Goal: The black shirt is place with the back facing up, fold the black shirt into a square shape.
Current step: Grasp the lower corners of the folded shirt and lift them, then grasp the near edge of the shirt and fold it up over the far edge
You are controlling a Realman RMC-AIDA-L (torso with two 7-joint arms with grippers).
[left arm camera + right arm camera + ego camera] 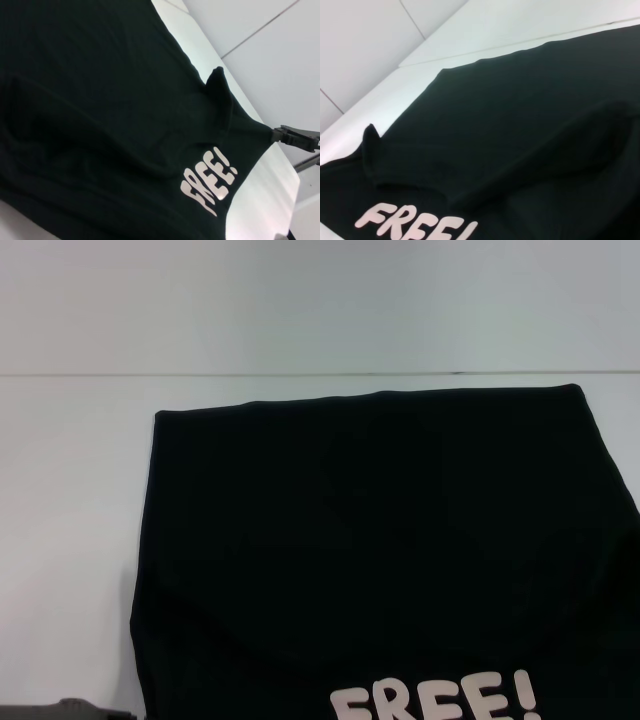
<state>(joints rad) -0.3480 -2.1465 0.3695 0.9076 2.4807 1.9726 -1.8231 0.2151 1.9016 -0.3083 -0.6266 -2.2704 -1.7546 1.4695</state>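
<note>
Plainly lying spread over the white table: the black shirt, reaching from near the far edge to the near one, and showing the white "FREE!" lettering at the near side, towards the robot's right. Looking mostly flat, though puckering into a small raised peak close to the lettering.

Judging by the soft creases, behaving as light, limp cloth: sagging and dragging rather than holding a shape, sliding easily on the smooth top, and folding wherever lifted. Best taken by pinching a hem or corner at an outer edge, both layers together, and lifting only low enough to carry it over.

Showing in the left wrist view, right at the shirt's edge beyond the lettering: the right gripper, with the cloth seeming to run up to its tip; impossible to tell whether gripping or merely touching. Peeking in at the near left corner of the head view: a dark sliver of the left arm, just beside the shirt, its gripper staying out of sight.
</note>
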